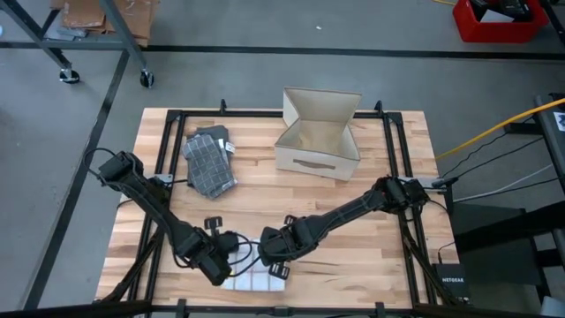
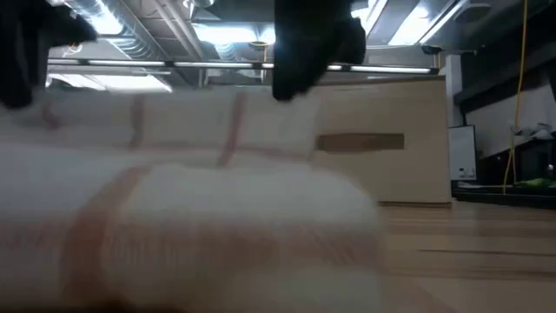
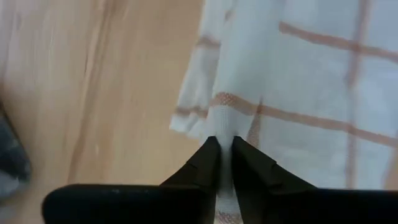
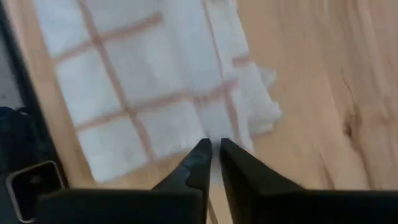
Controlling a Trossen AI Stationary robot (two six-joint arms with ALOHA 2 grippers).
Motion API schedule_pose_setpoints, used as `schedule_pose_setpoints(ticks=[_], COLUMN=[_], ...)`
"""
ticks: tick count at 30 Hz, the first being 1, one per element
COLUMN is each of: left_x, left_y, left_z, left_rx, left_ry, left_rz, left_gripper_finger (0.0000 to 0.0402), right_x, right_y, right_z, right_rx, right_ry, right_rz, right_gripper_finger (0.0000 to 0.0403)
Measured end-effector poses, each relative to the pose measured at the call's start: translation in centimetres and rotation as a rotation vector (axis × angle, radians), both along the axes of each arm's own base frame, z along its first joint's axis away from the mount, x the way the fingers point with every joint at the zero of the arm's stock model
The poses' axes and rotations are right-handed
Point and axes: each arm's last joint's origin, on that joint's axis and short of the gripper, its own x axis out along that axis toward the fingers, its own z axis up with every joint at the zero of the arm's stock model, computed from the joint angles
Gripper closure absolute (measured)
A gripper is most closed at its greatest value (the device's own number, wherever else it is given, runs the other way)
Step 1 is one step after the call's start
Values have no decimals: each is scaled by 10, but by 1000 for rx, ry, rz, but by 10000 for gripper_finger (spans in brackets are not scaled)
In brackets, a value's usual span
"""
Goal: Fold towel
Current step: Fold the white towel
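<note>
The towel (image 1: 256, 281), white with thin orange lines, lies at the table's (image 1: 371, 256) 6 o'clock edge. The left claw (image 1: 222, 268) sits on its 9 o'clock side, the right claw (image 1: 275, 263) at its 1 o'clock corner. Each wrist view shows what the overhead view hides: the left claw (image 3: 225, 149) is pinched on a fold of towel (image 3: 311, 93), and the right claw (image 4: 212, 152) is pinched on the towel's (image 4: 143, 93) edge. Toward 12 o'clock stand a cardboard box (image 1: 318, 132) and a grey cloth (image 1: 210, 161).
</note>
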Motion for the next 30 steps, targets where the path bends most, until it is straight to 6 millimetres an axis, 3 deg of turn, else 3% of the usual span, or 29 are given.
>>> schedule_pose_setpoints(ticks=[11, 21, 26, 30], left_x=[-11, -17, -19, -19], left_y=[29, 56, 62, 63], left_z=[-43, -75, -75, -60], left_rx=[28, 5, -10, -45], left_ry=[72, 53, 47, 21], left_rz=[288, 568, 660, 607], left_gripper_finger=[282, 249, 260, 271], right_x=[-2, 2, 3, 5], right_y=[-6, -5, -6, -12], right_z=[-13, -11, -12, -12], right_rx=[-106, -77, -23, 86], right_ry=[3, -37, -11, 40], right_rz=[-39, -46, -67, -98], right_gripper_finger=[263, 245, 244, 244])
